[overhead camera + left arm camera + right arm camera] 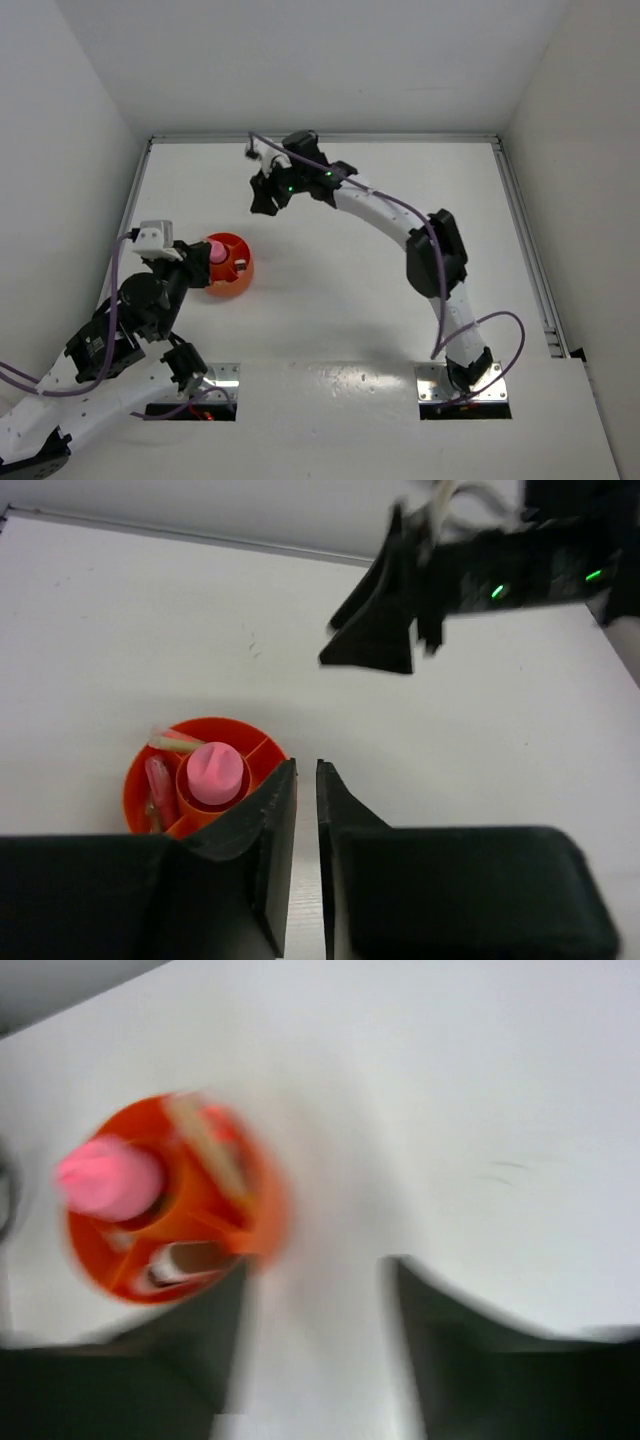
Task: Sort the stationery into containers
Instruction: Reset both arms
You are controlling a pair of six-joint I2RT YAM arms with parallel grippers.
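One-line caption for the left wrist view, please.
Nearly shut, empty left tool before the orange divided bowl, a pink piece in its centre cup.

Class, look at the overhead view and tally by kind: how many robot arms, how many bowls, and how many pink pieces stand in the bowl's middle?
Robot arms: 2 (left arm, right arm)
Orange bowl: 1
Pink piece in the bowl's middle: 1
Total: 4

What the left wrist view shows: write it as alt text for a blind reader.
A divided orange bowl sits on a white table, a pink cylinder upright in its centre, a pink piece and a pale green piece in outer compartments. The left tool, nearly closed and empty, fills the foreground; the right arm hangs top right.
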